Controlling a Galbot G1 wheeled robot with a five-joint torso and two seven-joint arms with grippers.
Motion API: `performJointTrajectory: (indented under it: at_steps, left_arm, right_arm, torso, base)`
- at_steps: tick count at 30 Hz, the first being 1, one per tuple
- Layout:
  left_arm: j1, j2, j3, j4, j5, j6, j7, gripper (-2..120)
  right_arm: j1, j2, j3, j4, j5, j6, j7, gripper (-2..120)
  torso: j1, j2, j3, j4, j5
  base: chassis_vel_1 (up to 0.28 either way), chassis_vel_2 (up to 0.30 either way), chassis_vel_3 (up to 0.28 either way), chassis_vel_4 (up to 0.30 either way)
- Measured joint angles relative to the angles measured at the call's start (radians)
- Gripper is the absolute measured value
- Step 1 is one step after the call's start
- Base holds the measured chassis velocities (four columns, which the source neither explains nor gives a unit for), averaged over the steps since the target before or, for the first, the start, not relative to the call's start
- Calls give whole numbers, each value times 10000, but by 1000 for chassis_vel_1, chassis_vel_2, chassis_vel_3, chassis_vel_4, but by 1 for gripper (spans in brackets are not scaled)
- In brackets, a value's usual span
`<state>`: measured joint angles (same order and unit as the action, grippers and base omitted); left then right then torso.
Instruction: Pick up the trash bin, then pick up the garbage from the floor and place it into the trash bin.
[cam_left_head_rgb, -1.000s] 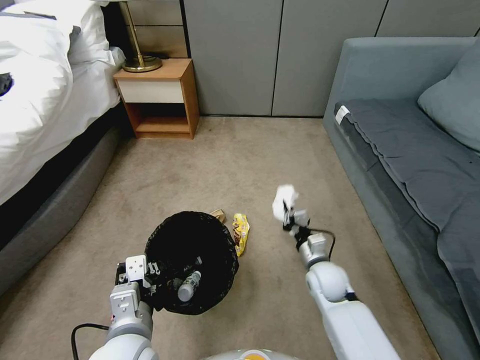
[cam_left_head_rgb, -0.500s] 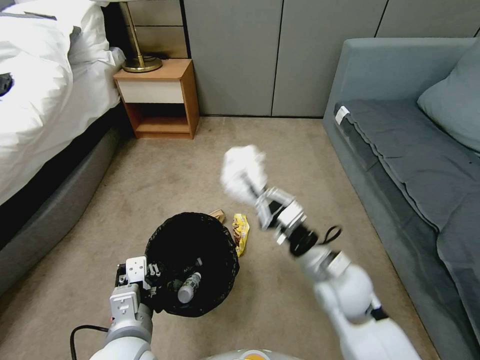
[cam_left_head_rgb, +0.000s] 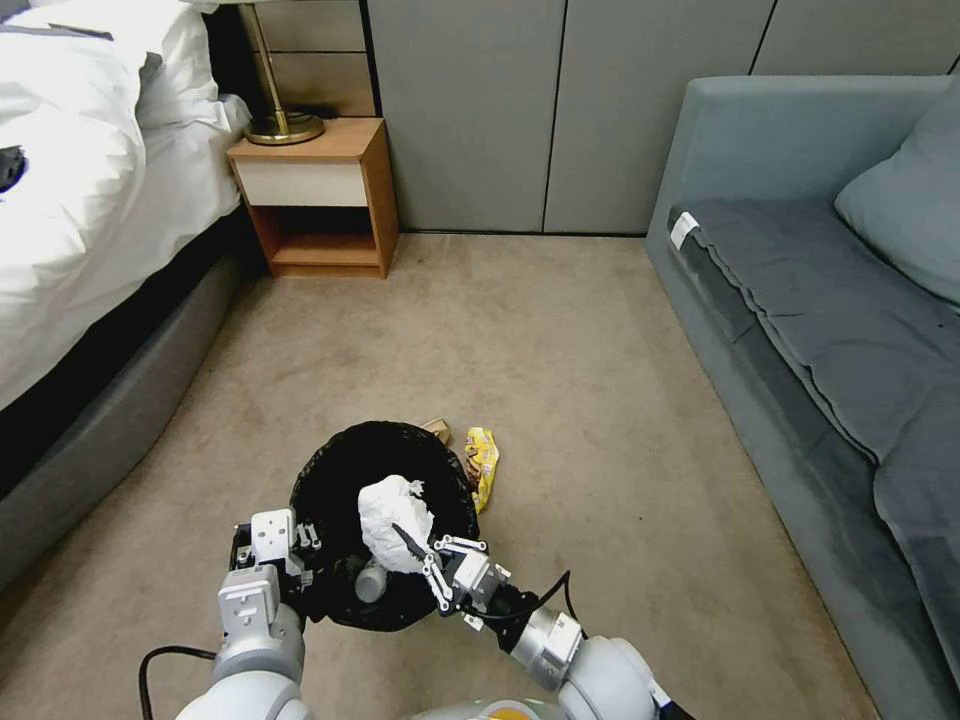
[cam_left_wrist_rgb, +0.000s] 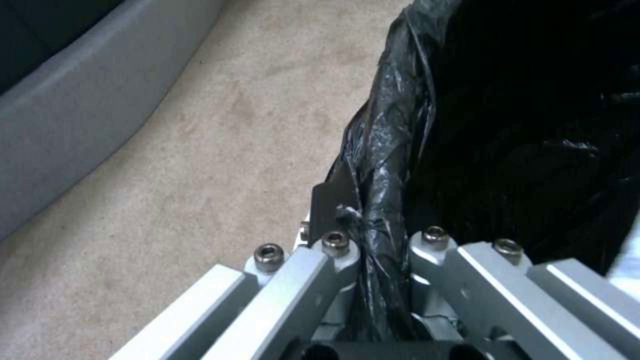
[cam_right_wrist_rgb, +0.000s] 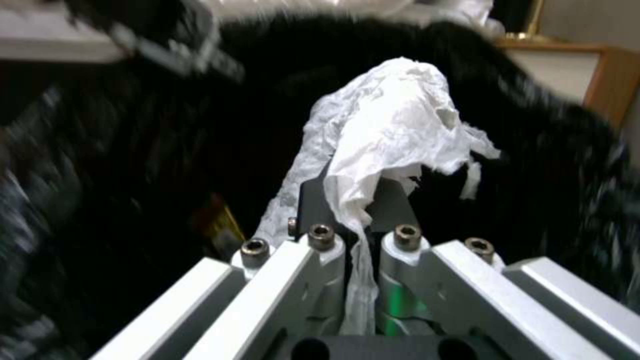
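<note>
The trash bin (cam_left_head_rgb: 340, 480), lined with a crinkly black bag, is low in the head view, left of centre. My left gripper (cam_left_head_rgb: 303, 560) is shut on its near rim; in the left wrist view the left gripper (cam_left_wrist_rgb: 363, 215) pinches the folded bag of the bin (cam_left_wrist_rgb: 520, 125). My right gripper (cam_left_head_rgb: 415, 548) hovers over the bin's opening, shut on a crumpled white tissue (cam_left_head_rgb: 392, 512). The right wrist view shows the right gripper (cam_right_wrist_rgb: 353, 200) clamping the tissue (cam_right_wrist_rgb: 393, 120), with the black liner (cam_right_wrist_rgb: 133, 150) behind it. A small bottle (cam_left_head_rgb: 369, 581) lies inside the bin. On the floor (cam_left_head_rgb: 560, 340) beside it lie a yellow wrapper (cam_left_head_rgb: 483, 465) and a brown scrap (cam_left_head_rgb: 437, 429).
A bed (cam_left_head_rgb: 70, 200) with white bedding runs along the left. A wooden nightstand (cam_left_head_rgb: 315, 195) with a brass lamp base (cam_left_head_rgb: 283, 126) stands at the back. A grey sofa (cam_left_head_rgb: 830, 300) fills the right side. Open carpet lies between them.
My right arm swung the white tissue up from the right-hand carpet and across to the bin's opening. The left gripper and the bin have not moved.
</note>
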<state>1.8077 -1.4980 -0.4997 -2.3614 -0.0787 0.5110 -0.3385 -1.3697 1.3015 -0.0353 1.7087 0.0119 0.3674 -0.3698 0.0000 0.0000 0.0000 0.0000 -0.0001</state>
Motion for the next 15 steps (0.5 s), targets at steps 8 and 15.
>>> performJointTrajectory:
  at_steps: [8, 15]
  left_arm:
    - [85, -17, 141, -7, 87, -6, 0, 1]
    - [192, -32, 296, -9, 217, -35, 5, 1]
  right_arm:
    - [420, 221, -229, -477, -48, -200, 227, 24]
    - [1141, 214, -594, -757, 107, -639, 369, 49]
  torso:
    - [0, 0, 0, 0, 1]
    - [0, 0, 0, 1, 1]
  base:
    - [0, 0, 0, 0]
    - [0, 0, 0, 0]
